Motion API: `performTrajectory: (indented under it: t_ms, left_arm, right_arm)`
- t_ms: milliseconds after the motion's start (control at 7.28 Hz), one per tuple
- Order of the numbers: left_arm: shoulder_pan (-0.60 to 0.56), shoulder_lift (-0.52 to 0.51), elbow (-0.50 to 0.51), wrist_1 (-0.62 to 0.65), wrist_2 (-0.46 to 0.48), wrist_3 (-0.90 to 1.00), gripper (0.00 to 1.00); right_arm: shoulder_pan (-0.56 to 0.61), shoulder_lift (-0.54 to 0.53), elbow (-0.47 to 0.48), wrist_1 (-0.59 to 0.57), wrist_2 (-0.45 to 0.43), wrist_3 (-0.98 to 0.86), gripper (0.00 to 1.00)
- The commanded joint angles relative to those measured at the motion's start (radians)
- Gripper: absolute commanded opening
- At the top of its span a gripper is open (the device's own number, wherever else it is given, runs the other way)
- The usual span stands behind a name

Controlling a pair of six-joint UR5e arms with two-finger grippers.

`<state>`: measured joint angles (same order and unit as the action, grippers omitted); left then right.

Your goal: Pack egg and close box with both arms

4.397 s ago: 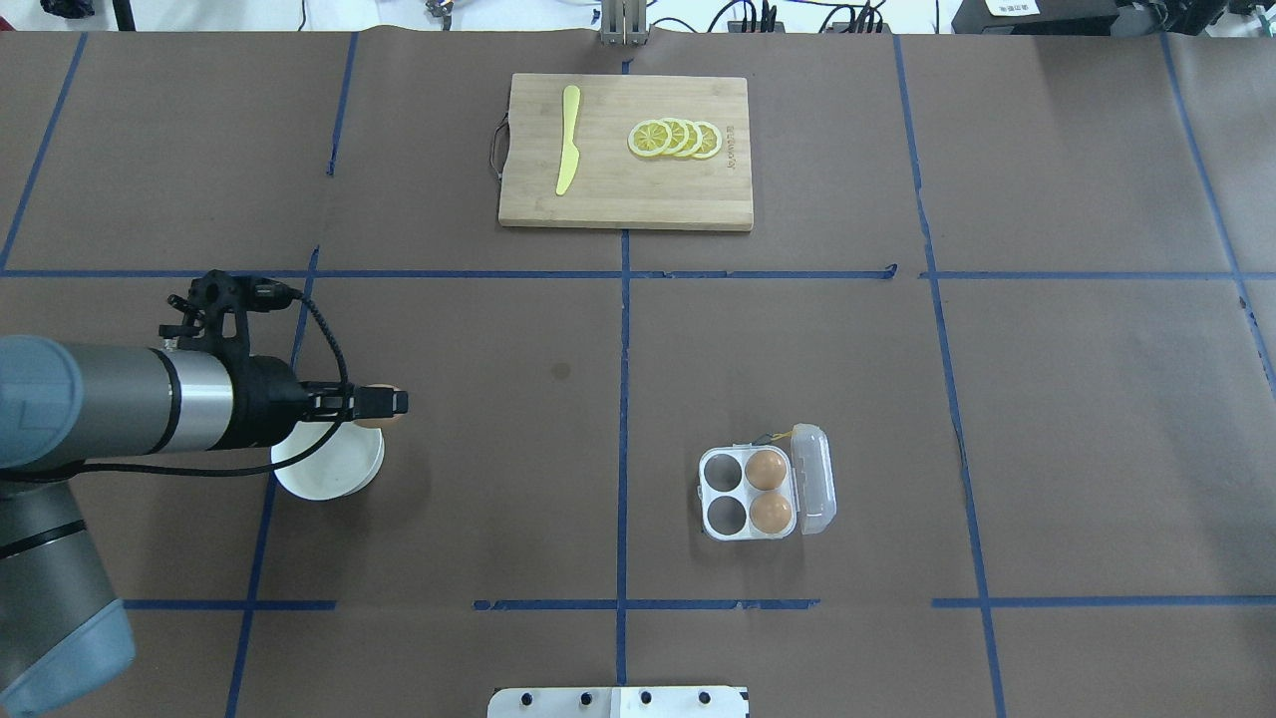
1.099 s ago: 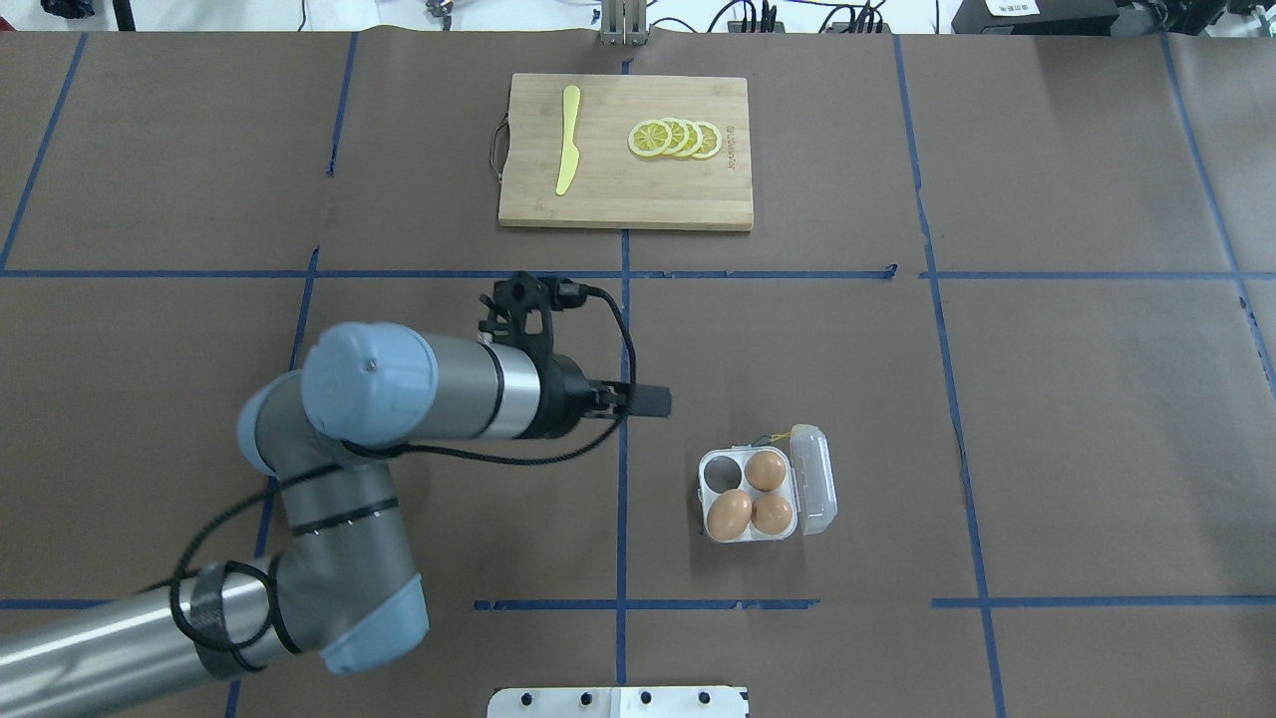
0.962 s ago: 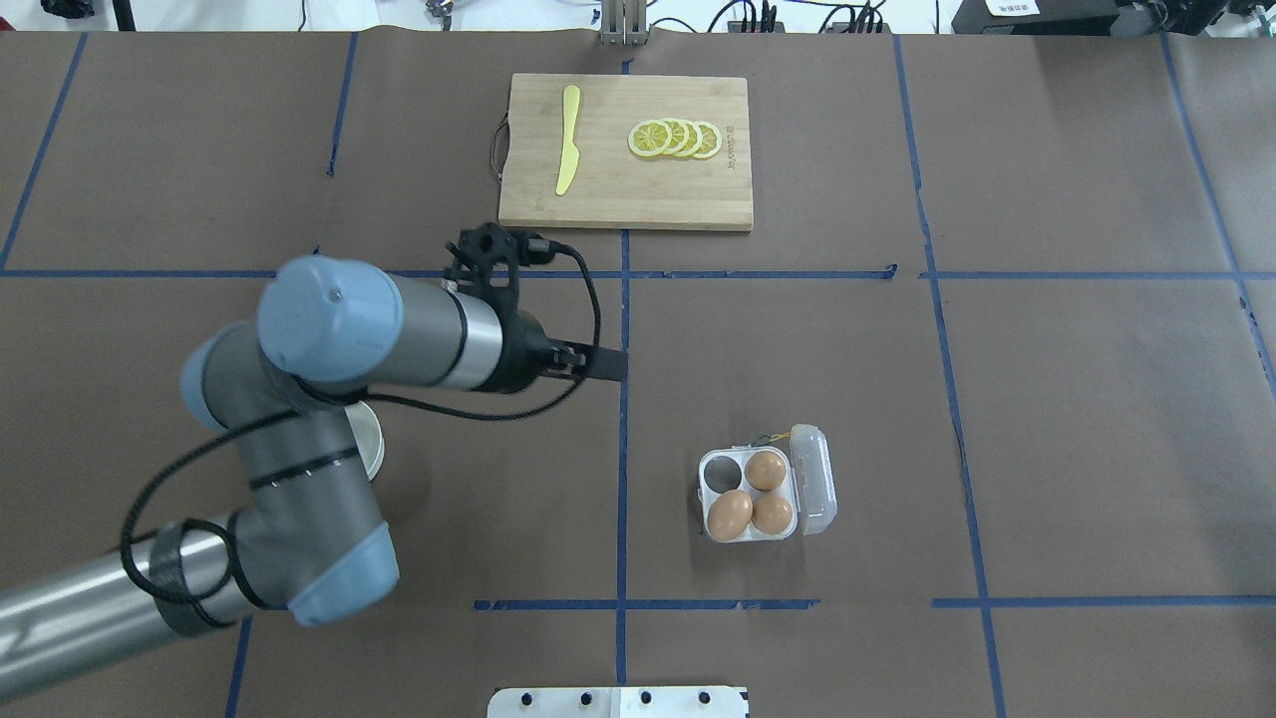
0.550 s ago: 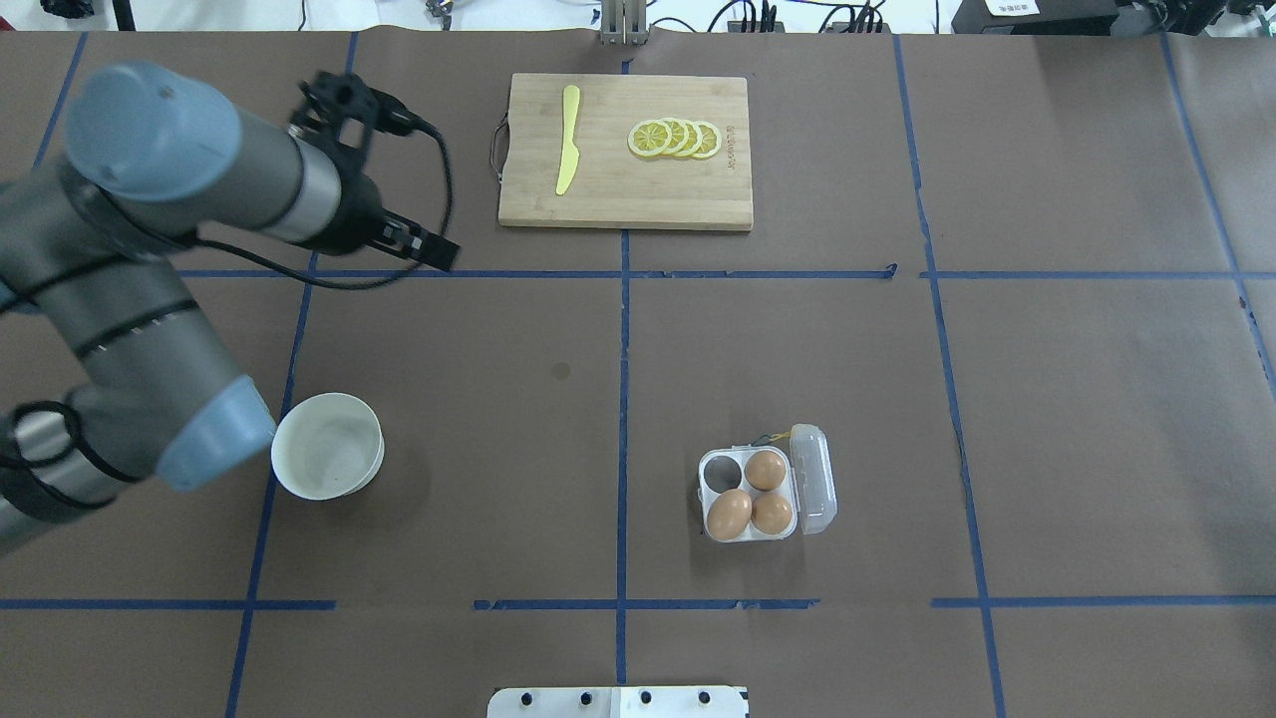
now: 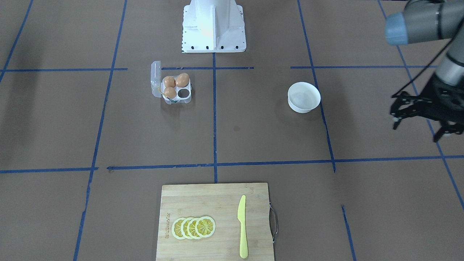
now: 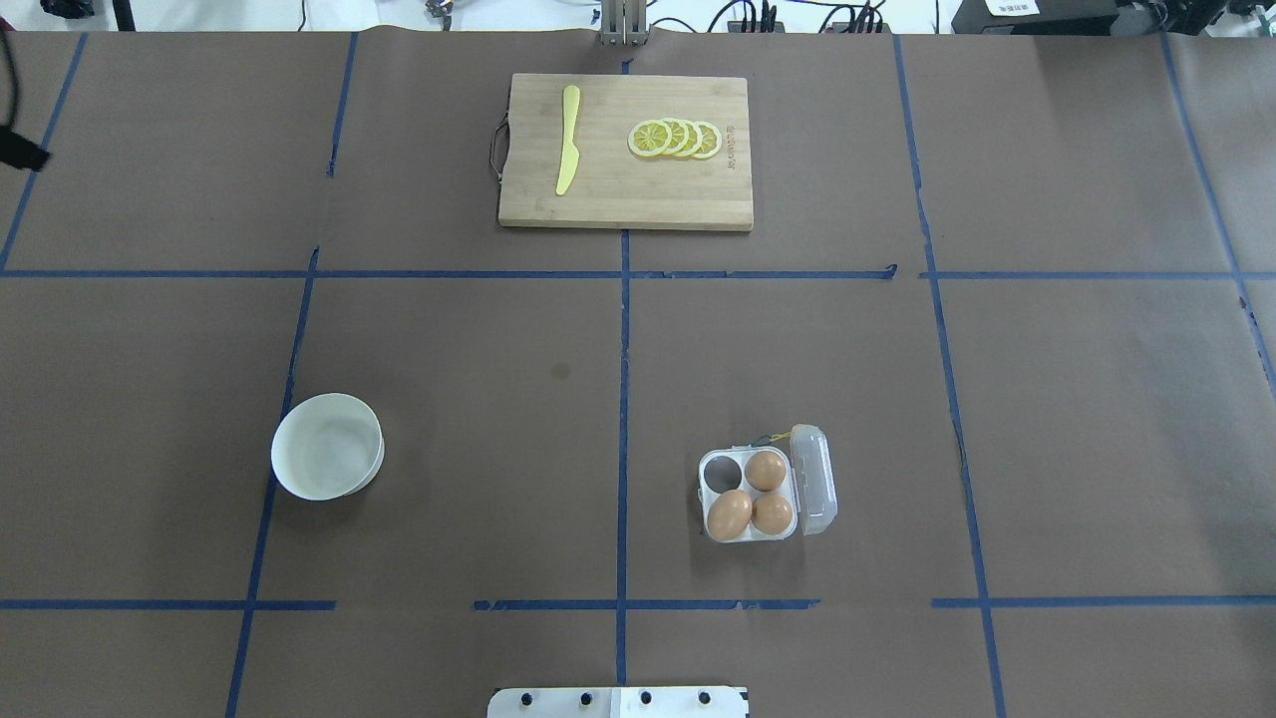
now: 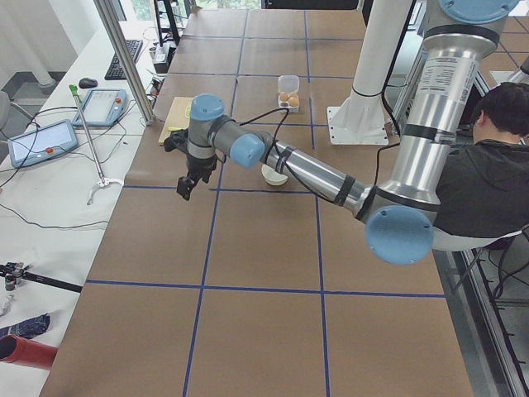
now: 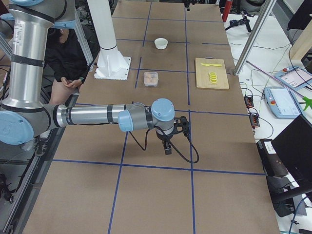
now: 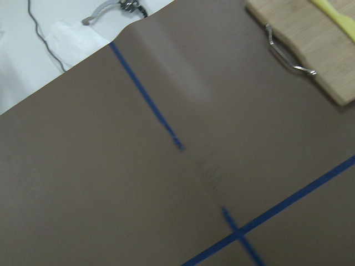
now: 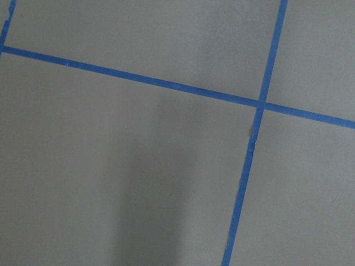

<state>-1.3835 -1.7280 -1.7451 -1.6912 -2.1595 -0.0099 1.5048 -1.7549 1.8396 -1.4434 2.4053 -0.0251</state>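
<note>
Brown-paper tbl (image 6: 478, 399) w/ blue tape grid (image 6: 623, 349); box (image 6: 813, 479) lid open, 3 eggs (image 6: 729, 514) inside. L gripper (image 7: 183, 188), R gripper (image 8: 167, 148): open/closed can't tell.

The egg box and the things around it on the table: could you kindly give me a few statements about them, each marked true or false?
1. The box holds three eggs and has one cell empty. True.
2. The lid is shut over the eggs. False: it is open, at the side of the tray.
3. The white bowl holds an egg. False: it is empty.
4. A yellow knife lies on the cutting board, apart from the lemon slices. True.
</note>
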Motion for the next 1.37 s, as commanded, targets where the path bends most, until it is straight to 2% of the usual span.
performTrajectory:
  t_ms: [0, 275, 412, 550, 687, 824, 1099, 1237]
  left_arm:
    - [-0.188, 0.091, 0.097, 0.042, -0.023, 0.08, 1.0]
    - [-0.2, 0.122, 0.086, 0.248, -0.029, 0.112, 1.0]
    - [-0.209, 0.169, 0.078, 0.275, -0.072, 0.222, 1.0]
    - [-0.21, 0.194, 0.063, 0.278, -0.151, 0.246, 1.0]
    - [-0.21, 0.194, 0.061, 0.278, -0.157, 0.246, 1.0]
    - [-0.209, 0.193, 0.059, 0.278, -0.157, 0.249, 1.0]
    - [-0.207, 0.186, 0.059, 0.277, -0.158, 0.249, 1.0]
    - [-0.207, 0.182, 0.059, 0.274, -0.158, 0.249, 1.0]
  right_arm:
    - [-0.005, 0.0, 0.007, 0.0, -0.005, -0.002, 1.0]
    - [-0.055, 0.001, 0.032, 0.0, -0.023, 0.014, 1.0]
    - [-0.108, 0.003, 0.065, 0.0, -0.072, 0.078, 0.98]
    - [-0.176, 0.002, 0.105, 0.001, -0.101, 0.222, 0.84]
    - [-0.243, -0.002, 0.124, 0.038, -0.101, 0.379, 0.39]
    - [-0.341, 0.0, 0.127, 0.111, -0.12, 0.471, 0.26]
    - [-0.534, 0.023, 0.141, 0.278, -0.173, 0.81, 0.24]
    - [-0.611, 0.076, 0.147, 0.306, -0.205, 0.981, 0.11]
